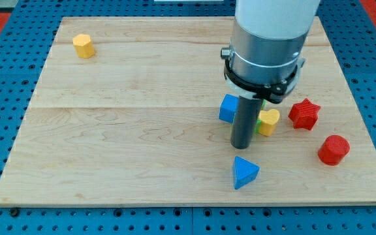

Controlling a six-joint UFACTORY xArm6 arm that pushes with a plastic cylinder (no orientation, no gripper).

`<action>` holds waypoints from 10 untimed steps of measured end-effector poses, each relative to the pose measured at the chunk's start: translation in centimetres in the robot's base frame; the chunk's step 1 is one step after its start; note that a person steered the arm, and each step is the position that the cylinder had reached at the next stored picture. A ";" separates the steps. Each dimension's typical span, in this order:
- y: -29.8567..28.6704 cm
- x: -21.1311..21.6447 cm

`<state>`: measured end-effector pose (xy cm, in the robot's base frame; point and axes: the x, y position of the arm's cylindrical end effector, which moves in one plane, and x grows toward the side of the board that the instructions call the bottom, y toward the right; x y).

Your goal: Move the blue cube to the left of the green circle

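The blue cube (228,108) lies right of the board's centre, partly hidden by my rod. My tip (241,145) rests on the board just below and to the right of the cube, close to it. A sliver of a green block (260,125) shows right of the rod; most of it is hidden behind the rod and a yellow heart-shaped block (268,121), so its shape cannot be made out. The cube sits to the view's left of the green block.
A blue triangle (245,172) lies just below my tip. A red star (304,114) and a red cylinder (333,149) lie at the right. A yellow hexagonal block (83,46) sits at the top left. The wooden board (123,130) lies on a blue pegboard.
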<state>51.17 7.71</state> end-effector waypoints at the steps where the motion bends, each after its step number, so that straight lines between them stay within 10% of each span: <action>1: 1.5 -5.3; 4: -10.3 -8.6; 9: 6.3 -11.3; 10: -0.1 -10.7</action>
<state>40.48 7.66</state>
